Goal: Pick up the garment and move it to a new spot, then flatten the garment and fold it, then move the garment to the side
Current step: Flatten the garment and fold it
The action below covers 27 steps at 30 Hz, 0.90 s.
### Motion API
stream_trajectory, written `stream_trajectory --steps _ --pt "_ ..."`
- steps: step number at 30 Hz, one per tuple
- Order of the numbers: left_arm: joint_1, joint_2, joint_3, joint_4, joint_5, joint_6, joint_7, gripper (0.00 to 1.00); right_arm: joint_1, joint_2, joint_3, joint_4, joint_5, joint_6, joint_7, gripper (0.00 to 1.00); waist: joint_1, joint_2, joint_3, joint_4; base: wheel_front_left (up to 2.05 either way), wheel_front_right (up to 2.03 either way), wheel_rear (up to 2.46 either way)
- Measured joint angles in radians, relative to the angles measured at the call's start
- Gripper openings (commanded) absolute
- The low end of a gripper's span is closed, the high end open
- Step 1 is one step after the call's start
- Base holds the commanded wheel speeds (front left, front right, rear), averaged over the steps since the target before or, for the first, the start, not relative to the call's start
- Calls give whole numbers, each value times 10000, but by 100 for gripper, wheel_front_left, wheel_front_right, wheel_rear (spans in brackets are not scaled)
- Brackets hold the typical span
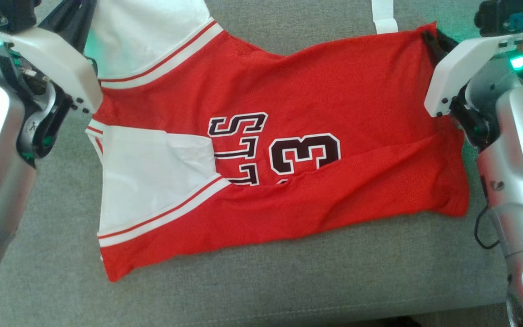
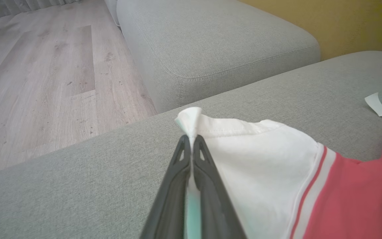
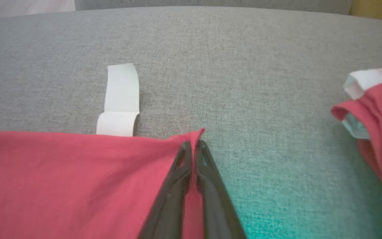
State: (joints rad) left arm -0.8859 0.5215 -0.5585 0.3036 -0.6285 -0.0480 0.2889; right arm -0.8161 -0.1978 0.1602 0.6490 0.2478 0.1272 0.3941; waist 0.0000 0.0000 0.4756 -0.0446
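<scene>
While grippers (image 2: 191, 138) (image 3: 194, 143) pinch its corners, garment (image 1: 334, 86) spans between.

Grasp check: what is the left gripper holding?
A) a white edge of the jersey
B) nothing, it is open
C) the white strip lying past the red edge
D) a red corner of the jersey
A: in the left wrist view the left gripper has its fingers shut on a white fold of the jersey; the red corner is pinched by the right gripper.

Red-and-white jersey (image 1: 334, 91), grey sofa (image 1: 288, 281)
</scene>
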Motion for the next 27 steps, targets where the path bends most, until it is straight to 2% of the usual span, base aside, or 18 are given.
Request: stream_trajectory --steps 1,8,14,18,27 --pt "0 0 -17 36 0 -4 0 0 -13 0 50 65 0 0 -104 0 0 0 -20 1 0 0 0" --pt "75 0 -48 127 -140 -48 -299 0 -18 -2 201 407 0 -2 -1216 0 0 0 -354 -35 0 0 0" --pt "1251 33 -17 -522 -341 4 -1093 0 338 -94 673 422 514 -2 -2127 0 0 0 -922 14 0 0 0" --pt "2480 96 -13 -1177 -405 293 -1603 0 1070 -385 711 382 692 -2 -2679 0 -1 0 -1286 115 0 0 0" --pt "4759 165 -15 -2288 -497 1012 -2596 0 2380 -568 525 -198 920 -2 -3597 0 -2 1 -2081 382 0 0 0"
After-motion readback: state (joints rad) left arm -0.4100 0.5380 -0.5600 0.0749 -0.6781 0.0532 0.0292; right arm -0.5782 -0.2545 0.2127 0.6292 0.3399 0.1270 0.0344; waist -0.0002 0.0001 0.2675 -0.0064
